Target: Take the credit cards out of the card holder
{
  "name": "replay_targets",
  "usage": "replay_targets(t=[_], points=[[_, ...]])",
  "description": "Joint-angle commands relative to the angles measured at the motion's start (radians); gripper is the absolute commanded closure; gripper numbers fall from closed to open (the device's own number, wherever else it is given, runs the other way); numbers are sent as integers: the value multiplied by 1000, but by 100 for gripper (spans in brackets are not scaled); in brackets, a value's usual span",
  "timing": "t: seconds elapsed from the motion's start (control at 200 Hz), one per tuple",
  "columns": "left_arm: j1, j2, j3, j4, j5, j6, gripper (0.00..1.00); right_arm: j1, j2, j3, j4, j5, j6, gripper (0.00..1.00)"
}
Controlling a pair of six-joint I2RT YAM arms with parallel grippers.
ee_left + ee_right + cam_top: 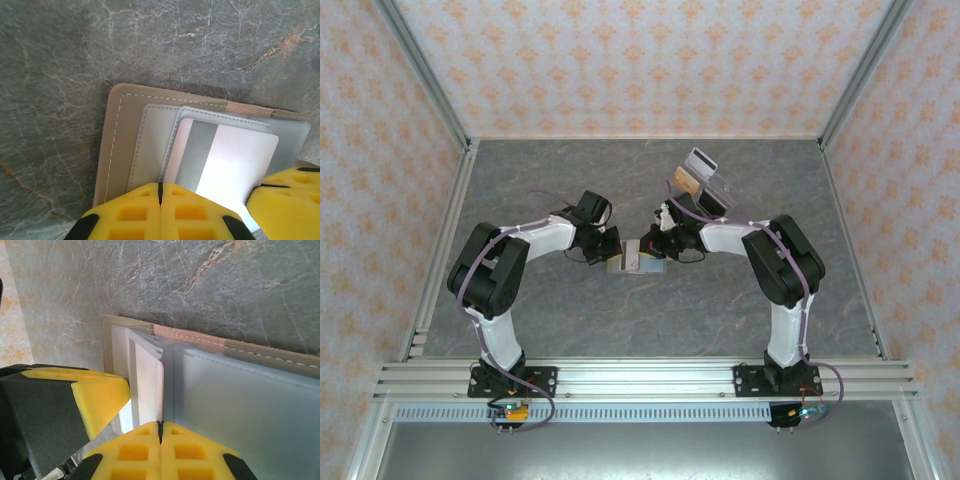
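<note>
The card holder (622, 266) lies open mid-table, taupe border (120, 140) and pale blue-grey panels (250, 405) up. A whitish-pink credit card (235, 155) with a grey stripe sticks partway out of a pocket. My left gripper (161, 192) is shut, its yellow tips resting on the holder's left panel beside the card. My right gripper (161, 425) is shut from the other side, and the card's (147, 385) edge runs into the seam between its fingers. From above, the left gripper (616, 243) and right gripper (653, 243) meet over the holder.
A clear slanted acrylic stand (705, 180) with a brownish item sits at the back right, just behind my right arm. Patterned walls close the table on three sides, and a metal rail (640, 375) runs along the near edge.
</note>
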Motion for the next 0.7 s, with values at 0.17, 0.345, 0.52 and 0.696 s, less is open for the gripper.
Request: replay_targets(t=[0.17, 0.345, 0.52, 0.696], points=[[15, 12, 0, -93, -81, 31, 100, -34, -50, -26, -52, 22, -72, 100], [15, 16, -5, -82, -68, 31, 100, -59, -67, -40, -93, 19, -116, 100], [15, 4, 12, -87, -60, 37, 100, -60, -86, -32, -127, 29, -146, 100], [12, -64, 7, -16, 24, 27, 93, -60, -89, -18, -127, 17, -139, 100]])
